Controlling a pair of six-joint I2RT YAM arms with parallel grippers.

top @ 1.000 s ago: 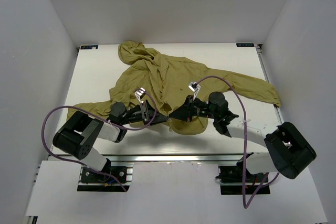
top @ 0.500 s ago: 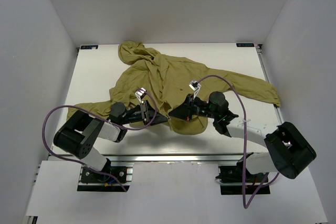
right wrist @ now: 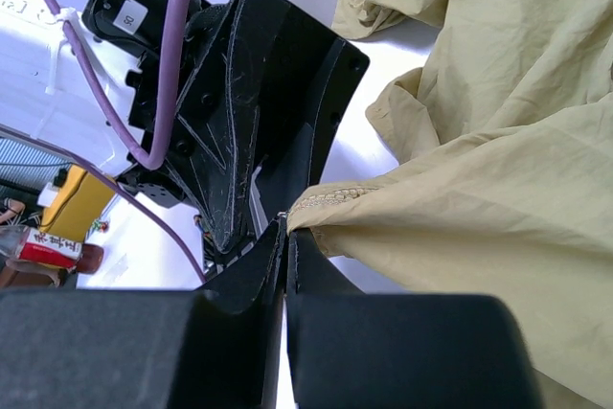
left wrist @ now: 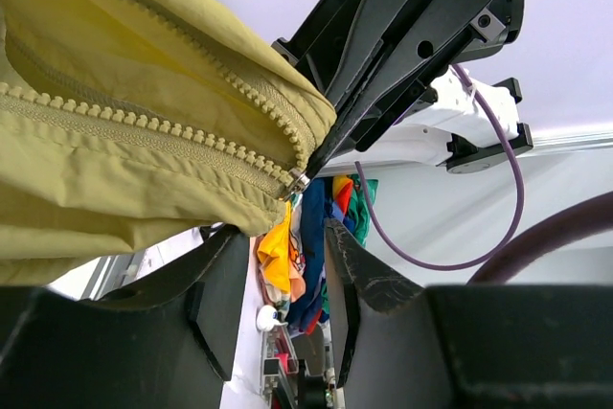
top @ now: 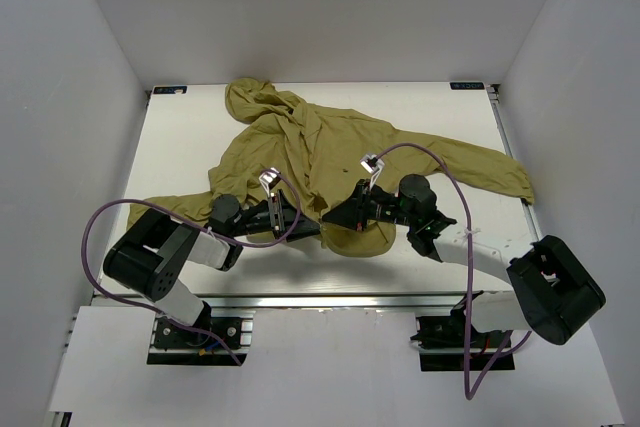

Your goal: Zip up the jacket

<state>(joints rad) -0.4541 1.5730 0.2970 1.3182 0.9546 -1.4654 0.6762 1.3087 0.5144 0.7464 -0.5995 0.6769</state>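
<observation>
The olive jacket (top: 330,147) lies spread on the white table (top: 450,117), hood at the far left and sleeves out to both sides. Both grippers meet at its near hem. My right gripper (top: 333,217) is shut on the end of the zipper edge; the right wrist view shows its tips (right wrist: 286,227) pinching the fabric beside the zipper teeth (right wrist: 330,196). My left gripper (top: 296,215) faces it. In the left wrist view its jaws (left wrist: 284,237) stand apart just below the zipper end (left wrist: 297,179), holding nothing. The jacket's two zipper rows (left wrist: 172,131) run to the left.
White walls enclose the table on three sides. One sleeve (top: 495,169) reaches the right edge, the other (top: 165,207) lies by the left arm. Purple cables (top: 440,172) loop over both arms. A metal rail (top: 320,299) runs along the near edge.
The right arm has shifted slightly and the hem fold beneath it has moved a little. Both grippers stay together at the hem.
</observation>
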